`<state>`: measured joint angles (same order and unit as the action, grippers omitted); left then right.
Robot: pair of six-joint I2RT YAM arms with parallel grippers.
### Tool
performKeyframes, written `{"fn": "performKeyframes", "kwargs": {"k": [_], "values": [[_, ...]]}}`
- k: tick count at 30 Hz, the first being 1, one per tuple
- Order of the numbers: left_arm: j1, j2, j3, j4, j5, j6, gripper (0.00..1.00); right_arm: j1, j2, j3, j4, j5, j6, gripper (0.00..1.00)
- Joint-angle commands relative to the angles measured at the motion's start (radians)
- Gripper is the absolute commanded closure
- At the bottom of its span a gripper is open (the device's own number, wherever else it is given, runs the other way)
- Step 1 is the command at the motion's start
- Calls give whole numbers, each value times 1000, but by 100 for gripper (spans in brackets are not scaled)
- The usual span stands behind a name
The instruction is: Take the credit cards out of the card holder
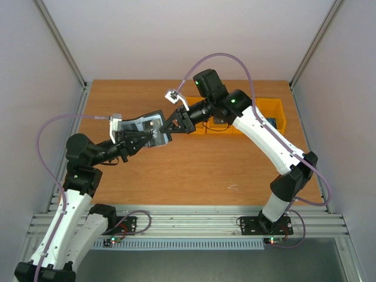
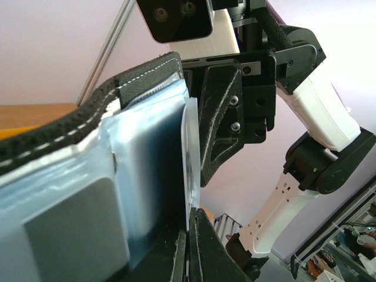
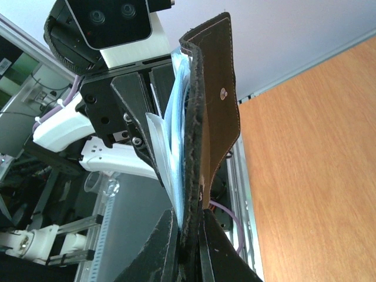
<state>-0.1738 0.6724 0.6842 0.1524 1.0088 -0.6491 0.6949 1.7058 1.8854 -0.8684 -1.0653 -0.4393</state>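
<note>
Card holder (image 1: pixel 145 123) hangs open in the air above the wooden worktop (image 1: pixel 194 170), held between the two arms near the middle and touching no surface. The left hand (image 1: pixel 144 140) reaches in from the left, and its wrist view shows its two fingers pressed together at the bottom of the frame on a thin clear leaf of the holder's inner pockets. The right hand (image 1: pixel 167 128) comes from the opposite side. Its own wrist view shows its fingers pinched tight on the black stitched edge, with the outer flap rising upright above them and a small metal snap (image 3: pixel 223 91) on that flap. The two hands face each other closely, with the grey-blue pocket faces fanned out between them. A grey rectangle (image 2: pixel 76 235) shows through one clear pocket; whether it is one of the credit cards cannot be told, and no card can be made out apart from the holder. Yellow bins (image 1: pixel 271 111) sit at the far right of the worktop, partly hidden behind the right arm and well away from the holder.
</note>
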Motion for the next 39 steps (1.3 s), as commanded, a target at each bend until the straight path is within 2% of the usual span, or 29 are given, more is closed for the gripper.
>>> {"fn": "performKeyframes", "kwargs": {"k": [1, 7, 16, 21, 25, 30, 32, 35, 39], "values": [[7, -24, 37, -30, -44, 31, 100, -17, 0, 33, -60, 43, -38, 94], [11, -37, 45, -225, -245, 83, 100, -68, 3, -23, -60, 59, -11, 95], [13, -37, 15, -323, -309, 142, 100, -105, 1, -105, -30, 85, 20, 97], [14, -40, 3, -273, -243, 158, 100, -104, 5, -109, -20, 32, 27, 96], [14, -38, -21, -101, -116, 123, 100, -105, 34, -77, -64, -58, 0, 90], [14, -20, -38, -14, -121, 51, 100, -94, 29, -71, -46, -126, -7, 85], [14, -16, -40, -6, -130, 35, 100, -94, 27, -71, -48, -131, -11, 88], [14, -19, -34, -37, -149, 36, 100, -94, 16, -85, -46, -78, -16, 98], [22, -35, -17, -176, -261, 66, 100, -144, 21, -127, -21, 45, 61, 99]]}}
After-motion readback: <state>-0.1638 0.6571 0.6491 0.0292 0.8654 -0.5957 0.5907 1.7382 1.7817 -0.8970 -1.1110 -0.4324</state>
